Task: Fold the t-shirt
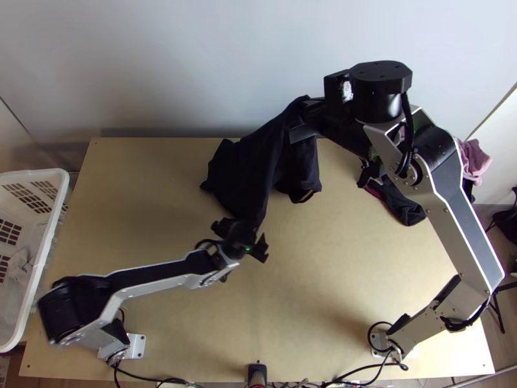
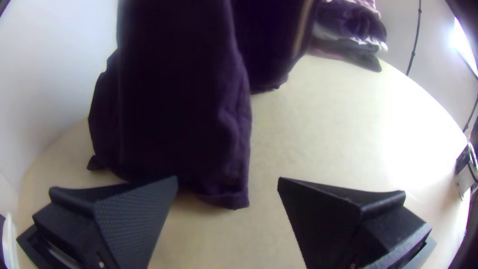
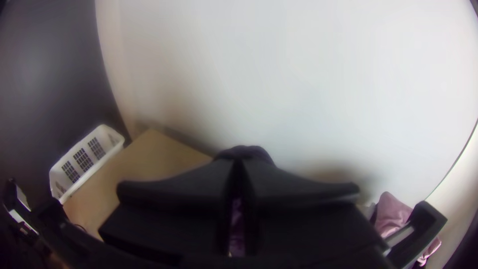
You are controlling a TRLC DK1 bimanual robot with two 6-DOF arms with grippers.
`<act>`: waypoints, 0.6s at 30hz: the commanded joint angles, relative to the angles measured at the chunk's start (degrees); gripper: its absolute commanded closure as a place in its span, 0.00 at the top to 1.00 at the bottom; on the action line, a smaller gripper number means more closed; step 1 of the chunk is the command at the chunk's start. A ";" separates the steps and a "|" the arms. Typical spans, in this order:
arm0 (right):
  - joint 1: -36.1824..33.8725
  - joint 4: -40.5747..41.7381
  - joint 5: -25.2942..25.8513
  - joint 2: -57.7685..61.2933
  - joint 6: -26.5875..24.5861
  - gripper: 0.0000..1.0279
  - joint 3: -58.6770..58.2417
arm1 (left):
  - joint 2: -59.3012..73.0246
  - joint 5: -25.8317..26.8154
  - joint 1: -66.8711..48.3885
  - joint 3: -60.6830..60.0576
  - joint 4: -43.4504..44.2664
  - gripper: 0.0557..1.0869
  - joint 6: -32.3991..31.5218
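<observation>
T-shirt (image 1: pixel 249 169), dark and bunched, hung from the right tool (image 1: pixel 302 125), which was clamped on its upper part; the remainder draped toward the desk (image 1: pixel 310 271), ahead of the left tool (image 1: pixel 244 234). Left-tool jaws stood apart, near the cloth's lower end. Other garments (image 1: pixel 475 160) lay to the right of the right tool.

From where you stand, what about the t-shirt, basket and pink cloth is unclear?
Grasped part of the t-shirt: right wrist view, hidden by the right gripper.
Full contents of the basket: top view, cut off by the left edge.
Full outline of the pink cloth: top view, partly behind the right arm.
</observation>
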 commanded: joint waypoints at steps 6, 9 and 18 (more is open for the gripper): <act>2.13 -1.80 0.11 -1.45 1.91 0.03 0.72 | 12.87 -13.68 -2.27 6.77 3.57 0.95 2.18; 3.10 -1.89 0.11 -2.07 2.00 0.03 0.90 | 13.49 -15.61 -1.75 7.39 4.72 0.95 2.09; 3.01 -1.98 0.11 -2.24 2.44 0.03 0.90 | 12.79 -18.42 1.59 7.91 4.63 0.23 2.79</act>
